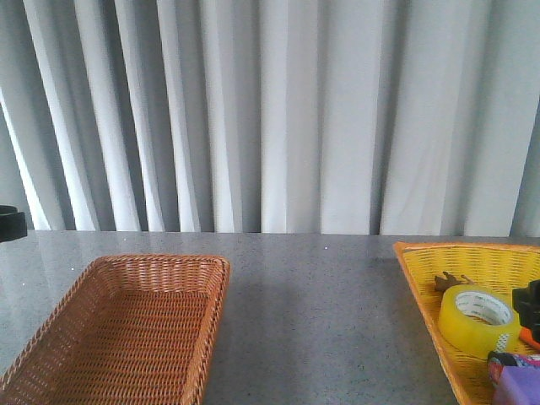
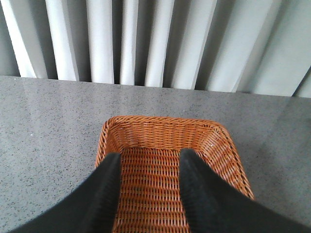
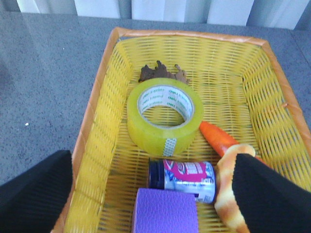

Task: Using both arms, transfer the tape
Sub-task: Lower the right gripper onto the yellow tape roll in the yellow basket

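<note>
Purple block [image 3: 166, 211] is sitting nearest; behind it, tape [image 3: 164, 116] is lying flat mid-yellow basket [image 3: 99, 131]. Right gripper [image 3: 153, 194] is hovering wide apart, left gripper [image 2: 148, 191] spread over brown basket [image 2: 160, 127], both holding nothing.

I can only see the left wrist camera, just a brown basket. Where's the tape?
Observer: The tape lies flat in a yellow basket on the table's right side.
Operator: Is it alone in there?
Observer: No. A small can, a purple block, an orange carrot-like thing and a brown leaf-shaped piece share it.
Operator: Is the other hand holding it?
Observer: No. The right gripper is open above the yellow basket, touching nothing.
</note>
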Action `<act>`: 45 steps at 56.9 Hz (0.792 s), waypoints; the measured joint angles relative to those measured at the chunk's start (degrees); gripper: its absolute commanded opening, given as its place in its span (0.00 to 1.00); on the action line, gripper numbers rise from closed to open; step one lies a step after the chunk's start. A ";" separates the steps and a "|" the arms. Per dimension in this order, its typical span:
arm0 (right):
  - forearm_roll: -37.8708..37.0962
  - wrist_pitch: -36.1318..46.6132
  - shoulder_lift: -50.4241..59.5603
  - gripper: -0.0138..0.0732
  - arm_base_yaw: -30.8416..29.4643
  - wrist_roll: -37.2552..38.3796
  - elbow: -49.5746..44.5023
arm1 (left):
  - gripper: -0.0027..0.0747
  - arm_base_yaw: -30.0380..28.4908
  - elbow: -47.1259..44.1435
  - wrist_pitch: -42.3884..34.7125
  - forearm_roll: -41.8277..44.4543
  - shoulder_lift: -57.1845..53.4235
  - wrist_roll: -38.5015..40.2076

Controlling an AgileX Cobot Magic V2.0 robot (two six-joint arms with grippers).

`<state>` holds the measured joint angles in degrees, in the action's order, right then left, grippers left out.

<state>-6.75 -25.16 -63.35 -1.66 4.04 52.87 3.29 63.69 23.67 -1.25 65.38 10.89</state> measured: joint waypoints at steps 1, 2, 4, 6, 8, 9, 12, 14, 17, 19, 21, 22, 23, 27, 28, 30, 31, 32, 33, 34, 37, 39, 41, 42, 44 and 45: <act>0.00 0.33 0.00 0.92 0.00 -0.02 0.00 | 0.57 0.00 0.00 -0.06 0.00 0.00 0.26; 0.00 0.60 0.00 0.92 0.00 -0.02 0.00 | 0.60 0.00 0.00 -0.07 0.00 0.00 0.58; 0.00 1.25 0.00 0.91 0.00 -0.02 0.00 | 0.63 0.00 0.00 -0.13 0.00 0.00 1.06; 0.00 2.05 0.00 0.90 0.00 -0.02 0.00 | 0.66 0.00 0.00 -0.26 0.00 0.00 1.36; 0.00 2.54 0.00 0.89 0.00 -0.02 0.00 | 0.69 0.00 0.00 -0.33 0.00 0.00 1.48; 0.00 2.63 0.00 0.88 0.00 -0.02 0.00 | 0.70 0.00 0.00 -0.38 0.00 0.00 1.54; 0.06 2.83 0.00 0.87 0.00 0.03 0.00 | 0.75 0.00 0.00 -0.40 0.00 0.00 1.54; 0.06 2.94 0.00 0.86 0.00 0.10 0.00 | 0.77 0.00 0.00 -0.40 0.00 0.00 1.54; 0.06 3.02 -0.30 0.84 0.00 0.14 0.13 | 0.80 0.00 0.00 -0.45 0.00 0.00 1.55; 0.06 2.95 -0.88 0.83 0.00 0.27 0.63 | 0.82 0.00 0.00 -0.45 0.00 0.04 1.55; 0.06 2.26 -1.85 0.82 -0.21 0.69 1.44 | 0.84 0.00 0.00 -0.45 0.00 0.11 1.55; 0.06 1.91 -2.58 0.82 -0.37 1.07 1.88 | 0.84 0.00 0.00 -0.50 0.00 0.27 1.55; 0.06 1.29 -3.14 0.81 -0.63 1.35 2.65 | 0.84 0.00 0.05 -0.50 0.00 0.33 1.55; 0.23 -1.94 -6.95 0.81 -2.03 2.80 6.45 | 0.84 0.00 0.05 -0.38 0.00 0.91 1.55; 0.22 -2.68 -7.76 0.81 -2.38 3.09 7.38 | 0.84 0.00 0.05 -0.38 0.00 1.06 1.55; 0.55 -4.81 -9.90 0.81 -3.33 3.47 10.70 | 0.84 0.00 0.05 -0.33 0.00 1.23 1.55; 0.82 -6.23 -11.24 0.81 -3.90 3.66 12.50 | 0.84 0.00 0.05 -0.33 0.00 1.36 1.55; 1.05 -7.58 -12.62 0.81 -4.44 3.73 14.43 | 0.84 0.00 0.05 -0.33 0.00 1.41 1.55; 1.15 -8.48 -13.57 0.81 -4.78 3.79 15.74 | 0.84 0.00 0.05 -0.33 0.00 1.48 1.55; 1.41 -9.89 -15.03 0.81 -5.25 3.79 17.73 | 0.84 0.00 0.05 -0.33 0.00 1.58 1.55; 2.09 -13.41 -18.97 0.81 -6.24 3.11 23.07 | 0.82 0.00 0.05 -0.33 0.00 1.84 1.55; 2.39 -15.39 -21.49 0.81 -6.66 2.36 26.30 | 0.81 0.00 0.05 -0.33 0.00 2.06 1.55; 2.42 -17.26 -24.01 0.81 -6.90 1.45 29.38 | 0.80 0.00 0.05 -0.33 0.00 2.21 1.55; 2.49 -17.94 -25.49 0.81 -6.99 1.09 30.54 | 0.80 0.00 0.05 -0.33 0.00 2.39 1.55; 2.55 -19.77 -27.98 0.81 -7.07 0.01 33.77 | 0.79 0.00 0.05 -0.40 0.00 2.59 1.55; 2.61 -20.28 -29.46 0.81 -7.07 -0.32 34.75 | 0.78 0.00 0.05 -0.40 0.00 2.76 1.55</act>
<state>-4.14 -45.44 -92.80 -8.72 3.71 87.62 3.29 63.74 23.28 -1.25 68.13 12.44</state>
